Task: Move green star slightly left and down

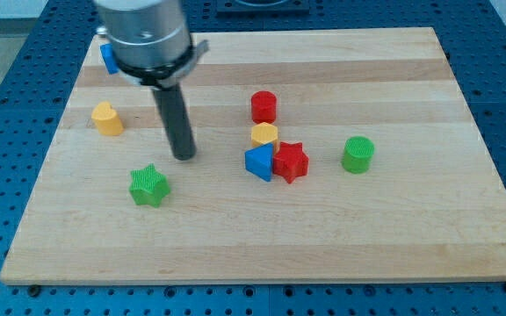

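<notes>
The green star (149,185) lies on the wooden board (393,237) at the view's lower left. My tip (184,155) rests on the board just above and to the right of the star, a short gap away, not touching it. The dark rod rises from the tip to the arm's silver end at the view's top left.
A yellow block (107,118) lies to the left. A blue block (108,58) sits partly hidden behind the arm at the top left. A red cylinder (263,106), yellow hexagon (264,134), blue triangle (258,163) and red star (291,161) cluster at the centre. A green cylinder (357,154) stands to their right.
</notes>
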{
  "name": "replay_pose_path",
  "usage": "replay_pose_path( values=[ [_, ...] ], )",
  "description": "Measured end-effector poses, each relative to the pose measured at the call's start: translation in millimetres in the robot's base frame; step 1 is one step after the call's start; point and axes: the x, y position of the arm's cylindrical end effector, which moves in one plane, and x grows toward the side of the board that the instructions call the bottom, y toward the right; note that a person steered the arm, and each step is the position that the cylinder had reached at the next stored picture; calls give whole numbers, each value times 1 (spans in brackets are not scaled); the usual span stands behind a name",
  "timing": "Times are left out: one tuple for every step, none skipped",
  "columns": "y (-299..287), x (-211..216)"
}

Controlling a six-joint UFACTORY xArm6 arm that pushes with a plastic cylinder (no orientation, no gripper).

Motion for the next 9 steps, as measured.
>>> replay_pose_path(
  values=[
    [4, 32],
    [-1, 42],
    [-21, 42],
    [-49, 42],
    [-83, 43],
    [-93, 44],
    [-92, 42],
    [-105, 28],
    [-118, 25]
  ],
)
